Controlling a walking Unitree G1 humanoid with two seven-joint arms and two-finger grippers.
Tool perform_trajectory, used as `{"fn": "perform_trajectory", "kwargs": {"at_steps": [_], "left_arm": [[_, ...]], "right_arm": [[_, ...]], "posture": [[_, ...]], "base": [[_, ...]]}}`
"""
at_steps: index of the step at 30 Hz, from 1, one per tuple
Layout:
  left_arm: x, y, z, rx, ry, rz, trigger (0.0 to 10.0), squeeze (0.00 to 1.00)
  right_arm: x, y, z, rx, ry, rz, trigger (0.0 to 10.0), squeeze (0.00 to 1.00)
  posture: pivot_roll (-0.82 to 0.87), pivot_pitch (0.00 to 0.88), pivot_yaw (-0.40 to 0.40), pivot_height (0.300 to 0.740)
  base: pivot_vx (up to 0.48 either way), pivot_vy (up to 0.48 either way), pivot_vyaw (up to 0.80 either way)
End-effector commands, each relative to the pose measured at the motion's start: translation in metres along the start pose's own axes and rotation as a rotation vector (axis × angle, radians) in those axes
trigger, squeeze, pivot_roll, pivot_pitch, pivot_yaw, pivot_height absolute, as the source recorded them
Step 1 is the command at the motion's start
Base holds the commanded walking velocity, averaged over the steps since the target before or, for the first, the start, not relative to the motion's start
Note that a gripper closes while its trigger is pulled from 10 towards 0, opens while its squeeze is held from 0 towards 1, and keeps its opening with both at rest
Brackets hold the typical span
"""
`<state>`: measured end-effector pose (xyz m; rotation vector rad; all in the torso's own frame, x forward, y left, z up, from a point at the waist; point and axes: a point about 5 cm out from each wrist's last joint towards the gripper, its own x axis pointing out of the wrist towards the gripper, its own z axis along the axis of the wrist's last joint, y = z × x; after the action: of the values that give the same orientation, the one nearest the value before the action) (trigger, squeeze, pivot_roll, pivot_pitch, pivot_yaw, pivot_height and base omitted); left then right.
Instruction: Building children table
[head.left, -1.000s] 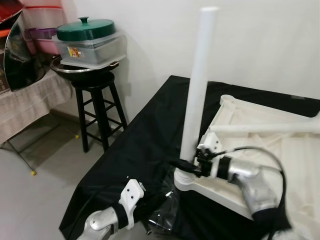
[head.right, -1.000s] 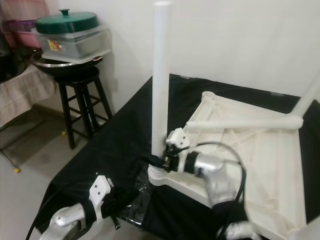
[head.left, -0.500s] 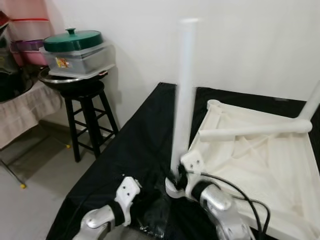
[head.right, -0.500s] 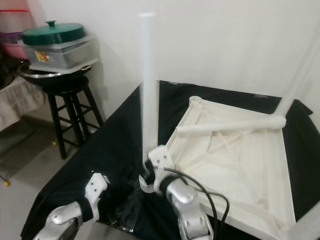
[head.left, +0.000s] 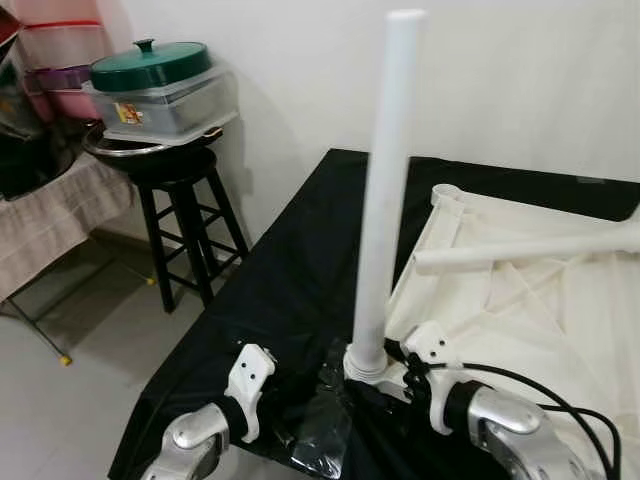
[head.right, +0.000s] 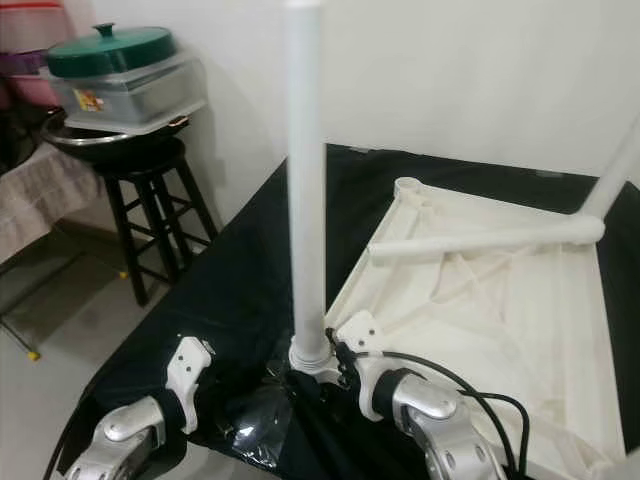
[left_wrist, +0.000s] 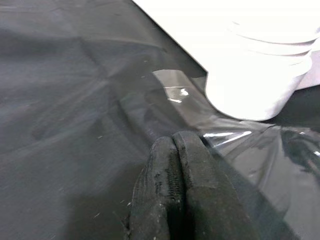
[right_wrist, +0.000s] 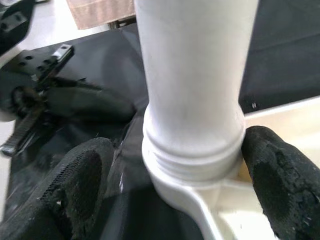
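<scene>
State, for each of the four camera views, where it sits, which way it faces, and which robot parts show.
Left eye, head: looks down at table top and upright leg; both arms show.
Right eye: same scene, shifted sideways.
Left wrist: along shut left gripper to plastic wrap.
Right wrist: right gripper straddles the leg's base.
Shared: the leg.

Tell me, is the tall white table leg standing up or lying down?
Standing up. The white leg rises straight from the corner socket of the upside-down tabletop, with the right gripper around its base.
</scene>
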<state>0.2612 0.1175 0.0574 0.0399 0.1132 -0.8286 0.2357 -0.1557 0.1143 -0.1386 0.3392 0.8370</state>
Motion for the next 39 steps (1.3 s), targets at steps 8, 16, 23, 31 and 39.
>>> {"fn": "perform_trajectory", "kwargs": {"at_steps": [8, 16, 23, 31, 39], "left_arm": [[-0.007, 0.006, -0.006, -0.032, 0.048, 0.024, 10.0, 0.00], [-0.007, 0.012, 0.002, -0.031, 0.028, 0.031, 10.0, 0.00], [-0.007, 0.016, 0.005, -0.018, 0.011, 0.032, 10.0, 0.00], [-0.007, 0.017, 0.007, -0.006, 0.005, 0.022, 10.0, 0.00], [-0.007, 0.021, 0.011, 0.015, -0.029, 0.063, 10.0, 0.00]], "right_arm": [[-0.024, 0.009, 0.004, -0.038, -0.012, 0.147, 10.0, 0.00], [-0.045, 0.007, 0.010, -0.058, -0.019, 0.164, 10.0, 0.00], [-0.059, 0.020, 0.011, 0.000, -0.033, 0.294, 10.0, 0.00], [-0.067, 0.017, 0.010, 0.007, -0.028, 0.307, 10.0, 0.00], [-0.067, 0.014, 0.008, 0.022, -0.031, 0.284, 10.0, 0.00]], "posture": [[-0.04, 0.000, 0.060, 0.740], [-0.05, 0.000, 0.065, 0.740], [-0.06, 0.000, 0.074, 0.740], [-0.06, 0.000, 0.076, 0.740], [-0.06, 0.000, 0.074, 0.740]], "base": [[0.000, 0.238, 0.00], [0.000, 0.474, 0.00], [0.000, 0.141, -0.80], [0.000, 0.000, -0.80], [0.000, 0.000, -0.80]]}}
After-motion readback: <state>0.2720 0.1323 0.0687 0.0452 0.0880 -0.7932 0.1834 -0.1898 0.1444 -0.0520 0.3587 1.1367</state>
